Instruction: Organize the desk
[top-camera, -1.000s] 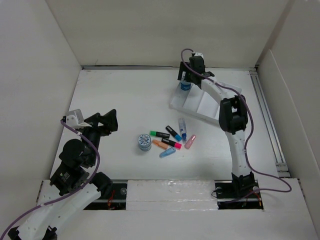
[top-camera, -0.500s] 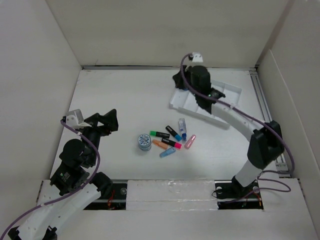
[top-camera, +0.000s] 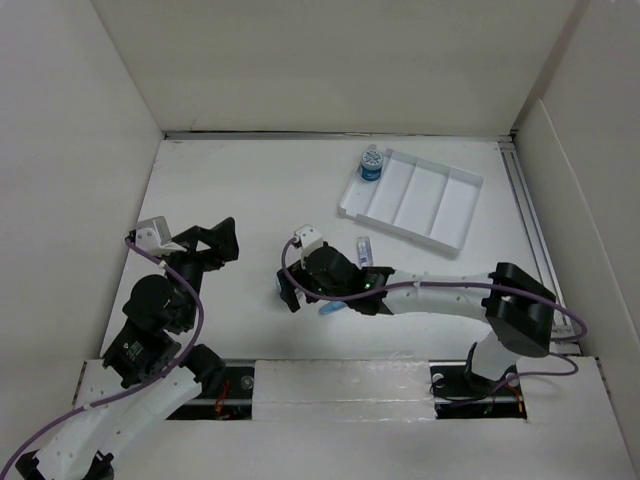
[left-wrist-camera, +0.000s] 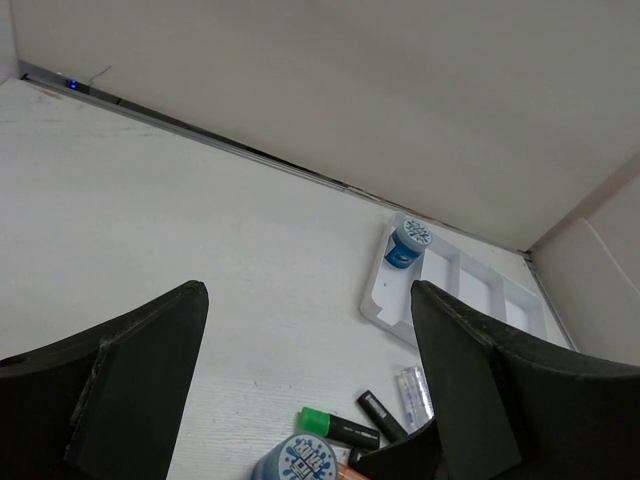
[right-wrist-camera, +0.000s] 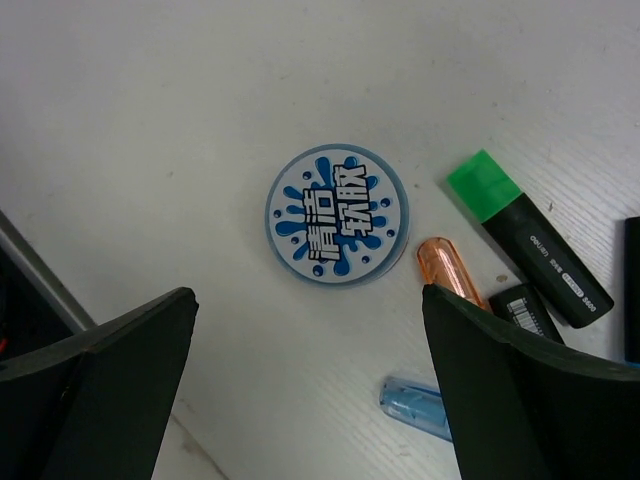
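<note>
Right pincer (right-wrist-camera: 308, 300), away from tray (top-camera: 445, 205), now wide apart above blue-lidded tub (right-wrist-camera: 337, 216)

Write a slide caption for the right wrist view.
Right gripper, open, hovers over a round blue-and-white tub on the desk, beside a green highlighter and orange marker.

The desk (top-camera: 220, 190) is seen from overhead, obliquely from the left wrist, closely downward from the right wrist; the round tin (right-wrist-camera: 337, 215) is shared.
</note>
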